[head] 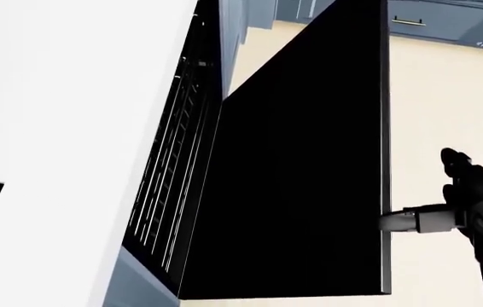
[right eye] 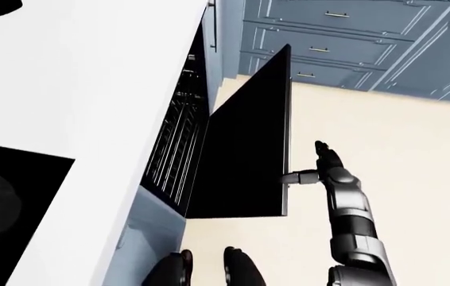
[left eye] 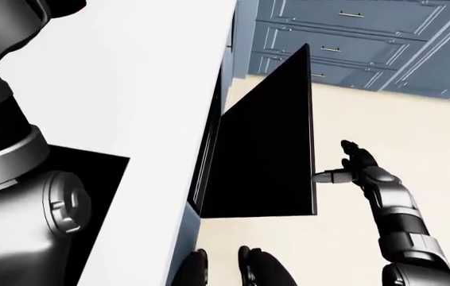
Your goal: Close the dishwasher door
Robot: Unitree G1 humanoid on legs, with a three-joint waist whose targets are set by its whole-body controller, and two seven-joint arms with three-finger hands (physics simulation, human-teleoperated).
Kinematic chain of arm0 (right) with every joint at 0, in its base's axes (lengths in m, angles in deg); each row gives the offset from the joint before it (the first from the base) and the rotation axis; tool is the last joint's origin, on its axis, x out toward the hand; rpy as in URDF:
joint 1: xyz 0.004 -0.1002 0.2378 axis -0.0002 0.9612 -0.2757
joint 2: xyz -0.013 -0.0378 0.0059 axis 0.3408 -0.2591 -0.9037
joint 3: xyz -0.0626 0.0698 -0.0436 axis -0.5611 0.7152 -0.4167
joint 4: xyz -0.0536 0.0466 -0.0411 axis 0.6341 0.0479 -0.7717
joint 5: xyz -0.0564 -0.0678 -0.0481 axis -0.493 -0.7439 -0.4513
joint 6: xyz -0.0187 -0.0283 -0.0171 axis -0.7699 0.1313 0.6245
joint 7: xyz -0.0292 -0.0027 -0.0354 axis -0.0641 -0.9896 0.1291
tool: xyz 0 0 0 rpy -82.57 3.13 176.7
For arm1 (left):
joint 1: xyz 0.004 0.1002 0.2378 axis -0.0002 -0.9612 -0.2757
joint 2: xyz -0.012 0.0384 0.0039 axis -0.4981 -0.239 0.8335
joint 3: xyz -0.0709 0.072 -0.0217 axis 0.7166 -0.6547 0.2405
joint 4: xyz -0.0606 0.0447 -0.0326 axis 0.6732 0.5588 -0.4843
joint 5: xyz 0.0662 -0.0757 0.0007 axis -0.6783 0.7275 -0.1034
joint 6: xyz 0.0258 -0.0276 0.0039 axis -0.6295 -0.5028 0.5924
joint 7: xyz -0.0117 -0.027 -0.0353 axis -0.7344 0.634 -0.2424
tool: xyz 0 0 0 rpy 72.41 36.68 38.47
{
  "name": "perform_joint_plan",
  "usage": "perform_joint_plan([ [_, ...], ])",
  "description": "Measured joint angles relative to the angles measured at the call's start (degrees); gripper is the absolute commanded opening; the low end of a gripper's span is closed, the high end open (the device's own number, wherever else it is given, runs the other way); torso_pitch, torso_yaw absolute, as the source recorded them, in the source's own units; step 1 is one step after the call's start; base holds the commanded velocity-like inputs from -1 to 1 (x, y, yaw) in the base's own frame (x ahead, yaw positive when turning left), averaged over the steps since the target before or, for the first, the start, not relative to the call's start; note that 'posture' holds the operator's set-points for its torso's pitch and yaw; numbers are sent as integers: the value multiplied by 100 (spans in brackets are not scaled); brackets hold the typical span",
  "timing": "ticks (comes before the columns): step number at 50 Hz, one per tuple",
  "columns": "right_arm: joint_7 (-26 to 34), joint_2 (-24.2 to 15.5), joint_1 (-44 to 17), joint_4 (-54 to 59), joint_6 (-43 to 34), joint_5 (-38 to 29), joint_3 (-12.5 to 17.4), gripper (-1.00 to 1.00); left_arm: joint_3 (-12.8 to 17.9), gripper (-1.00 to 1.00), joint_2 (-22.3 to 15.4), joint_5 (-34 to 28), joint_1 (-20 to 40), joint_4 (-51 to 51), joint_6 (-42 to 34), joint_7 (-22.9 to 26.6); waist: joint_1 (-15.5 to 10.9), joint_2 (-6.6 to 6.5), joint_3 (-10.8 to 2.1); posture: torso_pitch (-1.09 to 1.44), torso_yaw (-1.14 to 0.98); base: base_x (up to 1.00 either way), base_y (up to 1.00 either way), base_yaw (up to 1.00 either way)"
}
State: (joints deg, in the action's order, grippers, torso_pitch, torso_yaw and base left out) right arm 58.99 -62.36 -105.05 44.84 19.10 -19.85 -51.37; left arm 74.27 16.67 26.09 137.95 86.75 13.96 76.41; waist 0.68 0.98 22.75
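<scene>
The black dishwasher door [right eye: 245,155] hangs partly open, slanting out from under the white countertop [right eye: 90,89]. The wire racks [right eye: 173,143] show in the gap between door and cabinet. My right hand [right eye: 323,167] is open beside the door's right edge. One silver finger [right eye: 298,177] reaches sideways and touches that edge, and the other fingers point up, off the door. The same contact shows in the head view [head: 412,220]. My left forearm [left eye: 18,196] fills the left of the left-eye view; its hand is out of view.
Blue drawer fronts [right eye: 344,42] with metal handles stand across the beige floor [right eye: 416,149] at the top of the views. A black inset [left eye: 97,179] sits in the countertop at the left. My feet [right eye: 209,268] show at the bottom, by the cabinet base.
</scene>
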Motion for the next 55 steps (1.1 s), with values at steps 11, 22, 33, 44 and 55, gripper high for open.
perform_joint_plan([
  [11, -90, -20, -108, 474, 411, 189, 57, 100, 15, 100, -16, 29, -47, -118, -25, -35, 5, -19, 119, 71, 0, 0, 0, 0],
  [22, -4, -103, -41, 403, 128, 1132, 309, 100, -17, 100, 56, 88, -9, -130, -34, -68, 5, 2, 184, 71, 0, 0, 0, 0],
  [33, -36, -176, -122, 753, 187, 1539, 242, 100, -25, 100, 112, 100, -53, -174, -24, -79, 23, 20, 234, 71, 0, 0, 0, 0],
  [44, -39, -182, -201, 1015, 278, 1743, 205, 100, -14, 100, 83, 181, -52, -247, -35, -65, 23, 5, 285, 75, 0, 0, 0, 0],
  [55, -30, -194, -212, 1055, 343, 1812, 178, 100, 22, 100, 63, 245, -38, -281, -77, -192, 24, 1, 342, 79, 0, 0, 0, 0],
])
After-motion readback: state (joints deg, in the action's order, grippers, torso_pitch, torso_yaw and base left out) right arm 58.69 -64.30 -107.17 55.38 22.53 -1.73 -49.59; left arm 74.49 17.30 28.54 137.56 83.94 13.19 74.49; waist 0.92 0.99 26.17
